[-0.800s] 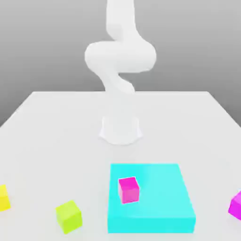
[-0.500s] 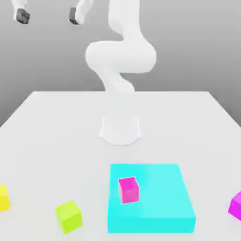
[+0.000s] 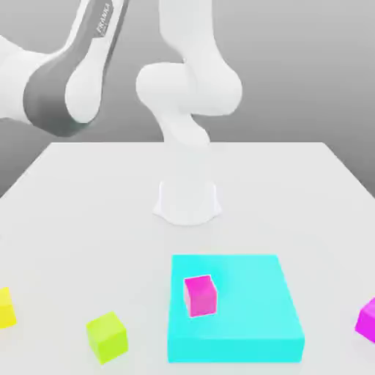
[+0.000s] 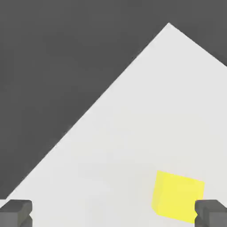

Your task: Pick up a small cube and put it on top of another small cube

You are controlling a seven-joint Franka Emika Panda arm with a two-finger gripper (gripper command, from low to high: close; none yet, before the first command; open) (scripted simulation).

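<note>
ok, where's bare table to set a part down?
Exterior view: the wide stretch between the robot's base and the cyan slab, and the strip between the yellow cube and lime cube. Crowded: on the slab's left part, around the pink cube.

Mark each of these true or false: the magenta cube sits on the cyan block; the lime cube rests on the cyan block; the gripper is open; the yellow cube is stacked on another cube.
1. The magenta cube sits on the cyan block. True.
2. The lime cube rests on the cyan block. False: it lies on the table.
3. The gripper is open. True.
4. The yellow cube is stacked on another cube. False: it is on the table.
</note>
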